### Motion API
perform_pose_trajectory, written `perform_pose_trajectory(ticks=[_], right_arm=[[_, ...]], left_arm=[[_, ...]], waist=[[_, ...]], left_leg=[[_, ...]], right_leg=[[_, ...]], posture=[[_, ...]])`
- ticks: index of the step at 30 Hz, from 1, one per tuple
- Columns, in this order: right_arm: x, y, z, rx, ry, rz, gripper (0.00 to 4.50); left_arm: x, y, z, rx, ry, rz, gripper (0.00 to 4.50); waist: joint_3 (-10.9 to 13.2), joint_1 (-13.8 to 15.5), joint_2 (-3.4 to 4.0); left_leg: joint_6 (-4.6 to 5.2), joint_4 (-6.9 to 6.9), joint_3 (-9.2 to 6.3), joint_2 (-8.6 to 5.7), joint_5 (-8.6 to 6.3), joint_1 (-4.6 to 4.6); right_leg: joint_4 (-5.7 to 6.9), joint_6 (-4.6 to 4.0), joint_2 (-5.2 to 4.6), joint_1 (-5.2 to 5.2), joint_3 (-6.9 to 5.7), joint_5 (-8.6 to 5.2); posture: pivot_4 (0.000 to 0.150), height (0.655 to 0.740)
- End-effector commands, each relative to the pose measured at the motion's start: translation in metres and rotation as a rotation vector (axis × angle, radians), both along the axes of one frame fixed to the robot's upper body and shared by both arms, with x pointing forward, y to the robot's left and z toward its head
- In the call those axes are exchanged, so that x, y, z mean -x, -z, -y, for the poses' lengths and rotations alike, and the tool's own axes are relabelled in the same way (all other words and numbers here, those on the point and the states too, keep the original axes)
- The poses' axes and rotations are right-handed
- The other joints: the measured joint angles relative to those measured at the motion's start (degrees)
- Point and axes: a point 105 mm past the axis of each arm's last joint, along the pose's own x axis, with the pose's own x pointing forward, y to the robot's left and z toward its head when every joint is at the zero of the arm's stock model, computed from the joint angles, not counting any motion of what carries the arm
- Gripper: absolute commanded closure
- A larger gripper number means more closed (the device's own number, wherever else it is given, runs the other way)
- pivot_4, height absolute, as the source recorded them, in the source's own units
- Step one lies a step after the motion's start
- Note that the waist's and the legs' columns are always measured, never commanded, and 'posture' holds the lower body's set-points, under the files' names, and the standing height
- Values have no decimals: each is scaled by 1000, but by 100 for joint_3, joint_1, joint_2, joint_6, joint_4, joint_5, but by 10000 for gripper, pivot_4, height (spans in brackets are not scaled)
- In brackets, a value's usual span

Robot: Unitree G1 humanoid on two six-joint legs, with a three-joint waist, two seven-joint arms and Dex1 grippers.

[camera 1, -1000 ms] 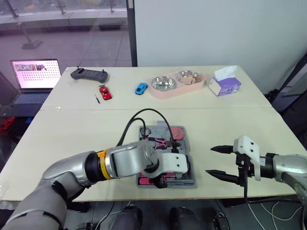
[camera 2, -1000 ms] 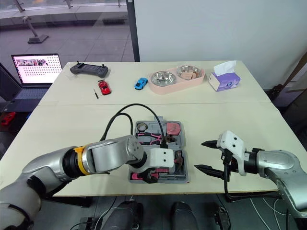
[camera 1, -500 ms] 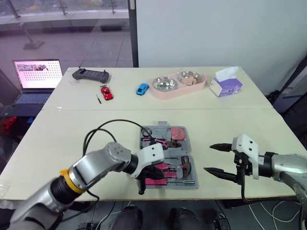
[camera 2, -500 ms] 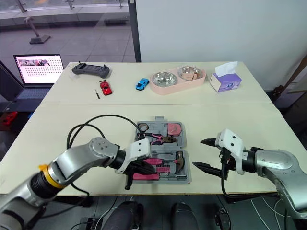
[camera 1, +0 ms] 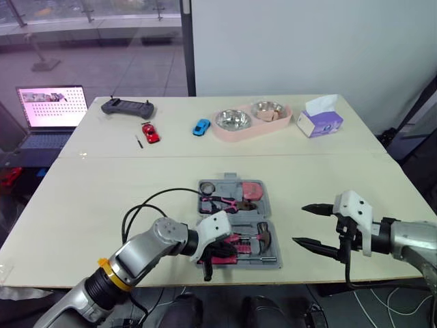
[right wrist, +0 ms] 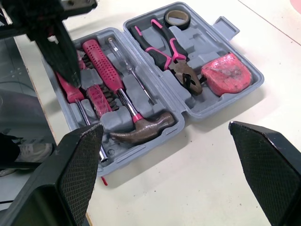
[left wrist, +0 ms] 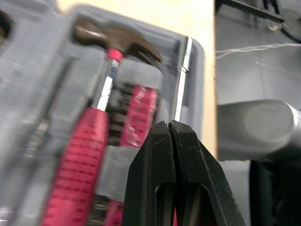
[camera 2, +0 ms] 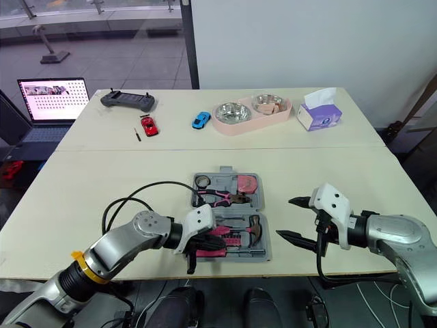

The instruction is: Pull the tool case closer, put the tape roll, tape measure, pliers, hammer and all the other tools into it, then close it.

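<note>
While tool case (right wrist: 221,100) lies open | left fingers (left wrist: 157,179) together | right fingers (right wrist: 75,174) apart

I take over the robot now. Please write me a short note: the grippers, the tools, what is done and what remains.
Left gripper: shut, over the near left corner of the tool case.
Right gripper: open, hovering to the right of the case, apart from it.
The case lies open near the front edge of the table. Inside: tape roll, pliers, tape measure, hammer, screwdrivers.
Done: tools packed.
Remaining: close the case.
</note>
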Motion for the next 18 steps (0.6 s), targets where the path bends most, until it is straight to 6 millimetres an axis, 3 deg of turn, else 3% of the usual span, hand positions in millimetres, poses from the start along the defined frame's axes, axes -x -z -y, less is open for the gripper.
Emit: perform_pose_trajectory(ticks=[1, 18], right_arm=[[1, -11, -1, -1, -13, 42, 0], [3, -10, 0, -2, -6, 35, 0]], left_arm=[[4, -5, 5, 18, 46, 17, 44266], [6, 28, -10, -101, 41, -55, 44266]], waist=[[0, 0, 0], [-1, 1, 1]], left_leg=[[0, 0, 0, 0, 0, 0], [0, 0, 0, 0, 0, 6]], right_leg=[[0, 0, 0, 0, 0, 0], [0, 0, -2, 4, 0, 0]], posture=[[1500, 7400], [1500, 7400]])
